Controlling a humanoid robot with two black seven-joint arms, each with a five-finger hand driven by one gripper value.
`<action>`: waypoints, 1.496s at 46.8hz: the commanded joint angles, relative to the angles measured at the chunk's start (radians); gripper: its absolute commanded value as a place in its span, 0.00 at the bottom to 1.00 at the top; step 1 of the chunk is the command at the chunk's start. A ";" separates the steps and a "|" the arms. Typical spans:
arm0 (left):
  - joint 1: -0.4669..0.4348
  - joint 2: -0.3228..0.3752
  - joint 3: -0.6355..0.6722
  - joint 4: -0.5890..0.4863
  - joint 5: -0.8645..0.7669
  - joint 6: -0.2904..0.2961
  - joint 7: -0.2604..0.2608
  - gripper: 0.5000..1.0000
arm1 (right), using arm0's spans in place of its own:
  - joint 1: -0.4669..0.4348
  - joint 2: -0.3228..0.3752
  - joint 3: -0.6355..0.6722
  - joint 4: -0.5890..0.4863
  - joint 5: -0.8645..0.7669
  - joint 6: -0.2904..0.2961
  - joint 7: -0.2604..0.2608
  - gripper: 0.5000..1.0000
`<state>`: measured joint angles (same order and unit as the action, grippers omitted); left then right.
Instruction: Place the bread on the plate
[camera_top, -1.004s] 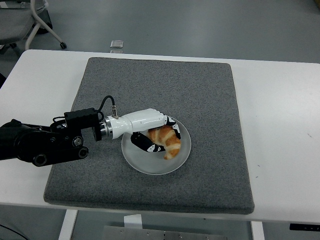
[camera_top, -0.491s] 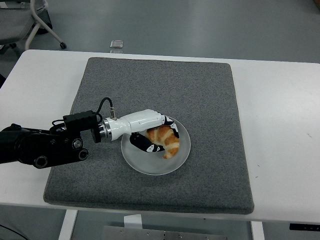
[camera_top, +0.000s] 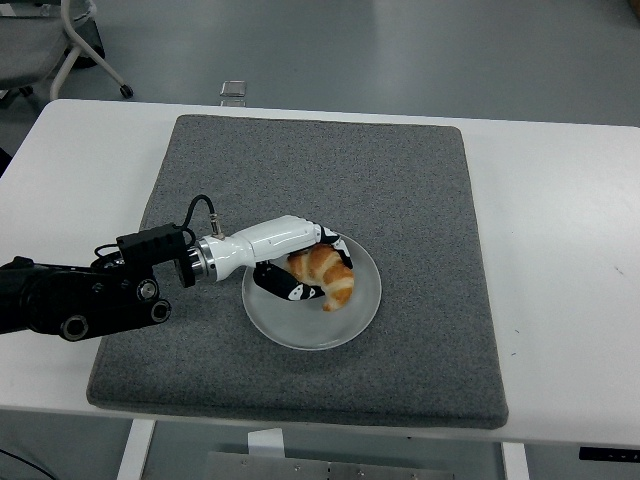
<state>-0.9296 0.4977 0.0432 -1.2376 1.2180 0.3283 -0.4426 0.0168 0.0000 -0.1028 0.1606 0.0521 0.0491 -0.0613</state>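
The left hand (camera_top: 300, 262) is closed around the bread (camera_top: 322, 275), its white shell lying across the plate's left rim and the dark fingers (camera_top: 285, 287) curled under and beside the croissant. The bread is over the plate (camera_top: 350, 320), a little beyond its middle; from here I cannot quite tell whether it rests on the glass or is held just clear of it. The plate sits on the grey mat (camera_top: 400, 180), which covers most of the white bench (camera_top: 560, 220).

By my reckoning the job is nearly done: the bread has reached the plate, and what is left is letting go and pulling the arm away. The right arm is nowhere to be seen.

Counting up: one bread, one plate, one mat, one hand at work.
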 joint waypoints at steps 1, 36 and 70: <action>0.000 0.018 0.000 -0.017 0.000 0.000 -0.001 0.48 | 0.000 0.000 0.000 0.000 0.000 0.000 0.000 0.86; -0.005 0.110 -0.034 -0.088 -0.021 -0.014 -0.002 0.98 | 0.000 0.000 0.000 0.002 -0.001 0.000 0.000 0.86; -0.070 0.143 -0.471 0.141 -0.819 -0.465 0.012 0.98 | 0.000 0.000 0.000 0.003 -0.001 0.002 0.000 0.86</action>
<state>-0.9950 0.6413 -0.4201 -1.1409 0.4964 -0.1206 -0.4325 0.0169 0.0000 -0.1028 0.1631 0.0504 0.0506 -0.0613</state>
